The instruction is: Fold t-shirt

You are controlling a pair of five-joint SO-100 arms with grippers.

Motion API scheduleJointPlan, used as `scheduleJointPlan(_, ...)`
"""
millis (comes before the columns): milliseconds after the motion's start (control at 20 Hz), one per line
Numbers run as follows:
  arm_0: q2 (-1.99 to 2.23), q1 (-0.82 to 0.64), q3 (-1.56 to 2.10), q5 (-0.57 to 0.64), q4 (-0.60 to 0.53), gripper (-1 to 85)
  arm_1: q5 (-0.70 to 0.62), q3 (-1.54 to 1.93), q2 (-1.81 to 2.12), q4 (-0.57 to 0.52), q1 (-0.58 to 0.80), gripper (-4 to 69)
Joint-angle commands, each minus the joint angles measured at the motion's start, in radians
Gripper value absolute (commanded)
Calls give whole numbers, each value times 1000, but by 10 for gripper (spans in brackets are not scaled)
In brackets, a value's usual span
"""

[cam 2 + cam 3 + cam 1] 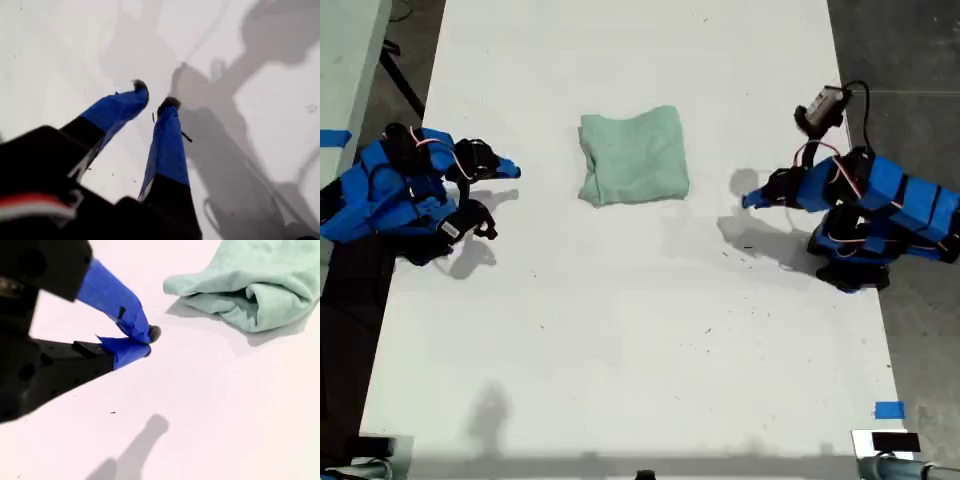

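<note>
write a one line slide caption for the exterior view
Folded mint-green t-shirt lies on the white table, with a blue arm moving at each side of the exterior view, neither touching the cloth.

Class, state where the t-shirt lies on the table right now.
In the exterior view the t-shirt lies folded on the white table, upper centre, between the two arms, touching neither.

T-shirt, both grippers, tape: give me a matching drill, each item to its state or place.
1. t-shirt
2. my first gripper
3. my second gripper
4. blue tape

A. fingers shut, holding nothing
B. exterior view's lower right
C. folded bundle, middle of the table
D. fingers apart over bare table

Pairs: 1-C, 2-D, 3-A, 4-B
</note>
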Motion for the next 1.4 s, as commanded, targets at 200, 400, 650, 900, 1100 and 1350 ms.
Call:
scheduleJointPlan(200,244,91,245,-189,26,1,345,370,425,48,-138,-14)
scheduleJointPlan(400,242,132,253,-209,31,61,442,376,476,32,-77,21)
scheduleJointPlan(650,241,207,256,-196,64,58,-176,374,477,37,-66,23)
scheduleJointPlan(900,241,216,256,-196,64,58,-209,374,477,38,-66,19)
scheduleJointPlan(1100,241,216,256,-196,64,58,-209,374,477,38,-66,19)
scheduleJointPlan(1350,241,215,256,-196,64,58,-209,374,477,38,-66,19)
